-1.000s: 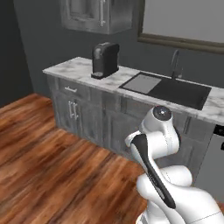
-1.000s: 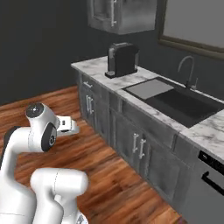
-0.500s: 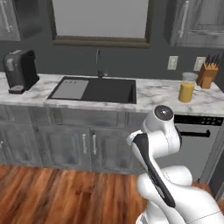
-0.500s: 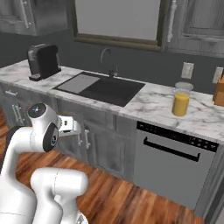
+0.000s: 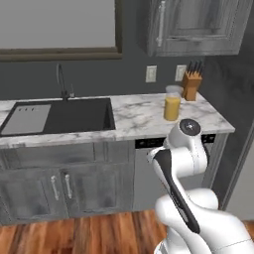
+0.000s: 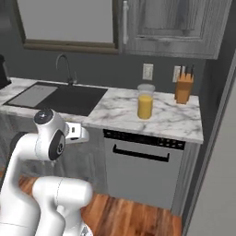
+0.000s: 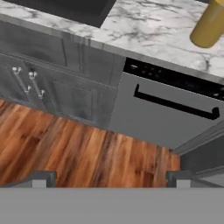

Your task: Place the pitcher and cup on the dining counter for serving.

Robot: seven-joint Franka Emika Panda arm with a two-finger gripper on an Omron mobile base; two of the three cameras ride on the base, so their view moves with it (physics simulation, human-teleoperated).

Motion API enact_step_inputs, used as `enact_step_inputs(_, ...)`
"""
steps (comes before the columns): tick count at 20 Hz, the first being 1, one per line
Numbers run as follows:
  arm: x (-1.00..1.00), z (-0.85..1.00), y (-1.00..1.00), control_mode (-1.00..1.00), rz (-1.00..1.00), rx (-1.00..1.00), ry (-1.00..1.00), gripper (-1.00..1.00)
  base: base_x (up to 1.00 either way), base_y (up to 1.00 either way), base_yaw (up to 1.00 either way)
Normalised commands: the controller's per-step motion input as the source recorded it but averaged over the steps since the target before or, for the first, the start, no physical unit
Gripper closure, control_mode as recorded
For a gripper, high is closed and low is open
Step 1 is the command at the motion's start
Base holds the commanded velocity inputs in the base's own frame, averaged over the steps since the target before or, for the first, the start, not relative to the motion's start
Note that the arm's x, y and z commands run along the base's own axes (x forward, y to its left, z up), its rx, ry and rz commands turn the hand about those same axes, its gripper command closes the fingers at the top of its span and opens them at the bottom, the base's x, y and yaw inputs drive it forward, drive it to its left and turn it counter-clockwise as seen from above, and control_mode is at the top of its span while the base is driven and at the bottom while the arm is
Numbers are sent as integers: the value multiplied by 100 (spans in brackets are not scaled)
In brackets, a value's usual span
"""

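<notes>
From the left I note the black sink (image 5: 59,116) sunk in the marble counter (image 5: 144,116), with a pale insert (image 5: 27,118) lying in its left part and the faucet (image 5: 62,82) standing behind it. I cannot tell whether the basin holds anything else. Right of the sink, on the bare marble, the pitcher (image 5: 172,103) stands upright, a clear glass cylinder with orange-yellow liquid filling roughly its lower two thirds (the top band looks clear). Near its right, against the wall, a wooden knife block (image 5: 190,84) holds dark-handled knives. Below the pitcher's stretch of counter is the dishwasher (image 6: 143,170) with its dark handle bar. In the hand view I read the gripper (image 7: 108,178) as spread wide, its two tips well apart over the wood floor (image 7: 78,153) with nothing between them, well short of the pitcher.
</notes>
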Motion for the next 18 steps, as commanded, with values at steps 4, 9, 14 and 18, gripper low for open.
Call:
enact_step_inputs(4, 0, 0, 0, 100, 0, 0, 0, -100, 92, 0, -14)
enact_step_inputs(9, 0, 0, 0, 100, 0, 0, 0, -100, 65, -1, -13)
enact_step_inputs(14, 0, 0, 0, 100, 0, 0, 0, -100, 32, -1, -18)
enact_step_inputs(18, 0, 0, 0, 100, 0, 0, 0, -100, 26, 2, -31)
